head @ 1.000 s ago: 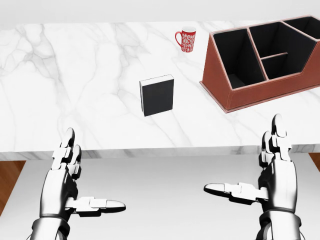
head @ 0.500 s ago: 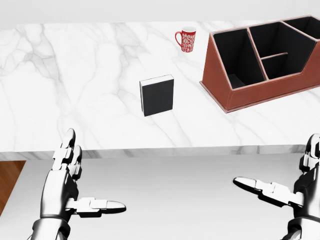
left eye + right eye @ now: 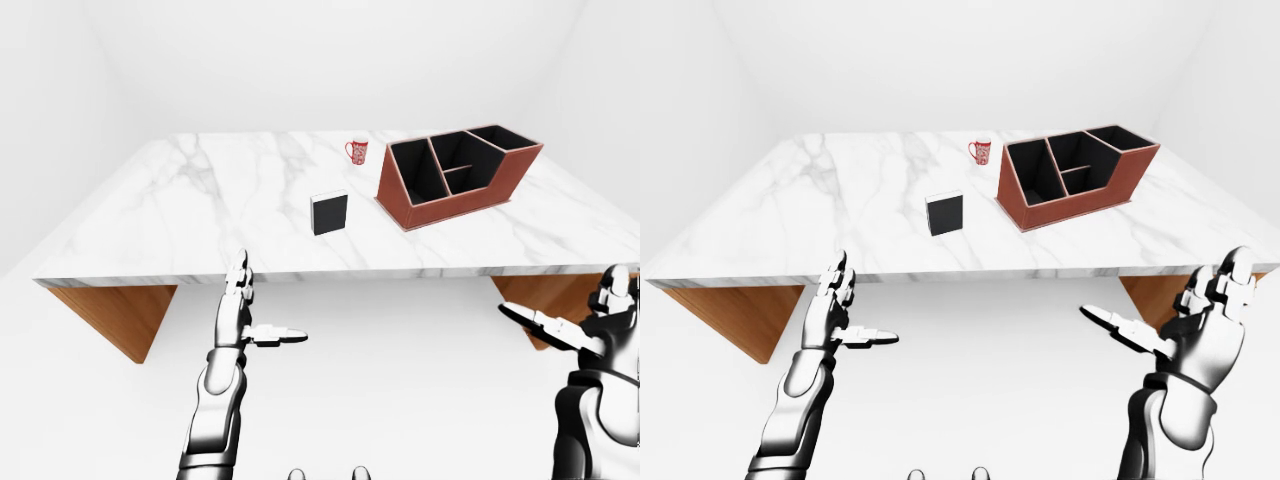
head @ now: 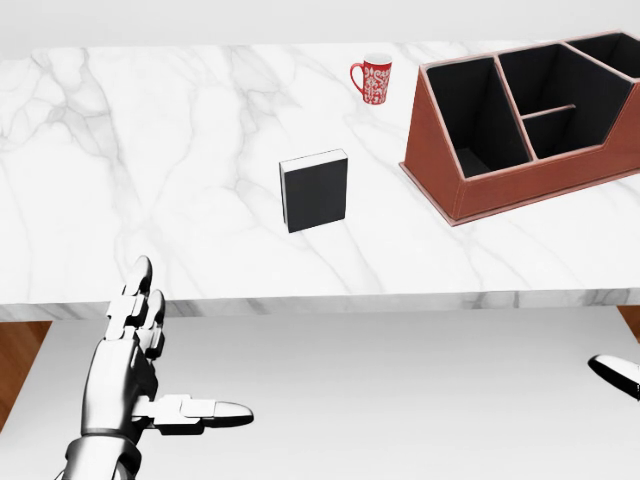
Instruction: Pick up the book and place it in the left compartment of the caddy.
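A black book [image 4: 315, 192] with white page edges stands on the white marble table [image 4: 150, 180], near the middle of the head view. The brown caddy [image 4: 520, 170] with black compartments sits to its right; its left compartment [image 4: 470, 115] is empty. My left hand [image 4: 150, 375] is open, below the table edge at lower left, well short of the book. My right hand [image 3: 1195, 325] is open at the far right, below the table edge; only a fingertip [image 4: 618, 370] shows in the head view.
A red patterned mug [image 4: 373, 78] stands above the book, to the left of the caddy. The table's near edge [image 4: 320, 300] runs across the head view between my hands and the book. Wooden table supports [image 3: 110, 315] show under the top.
My right hand has moved to the right, almost out of the head view. My left hand, the book and the caddy have not moved.
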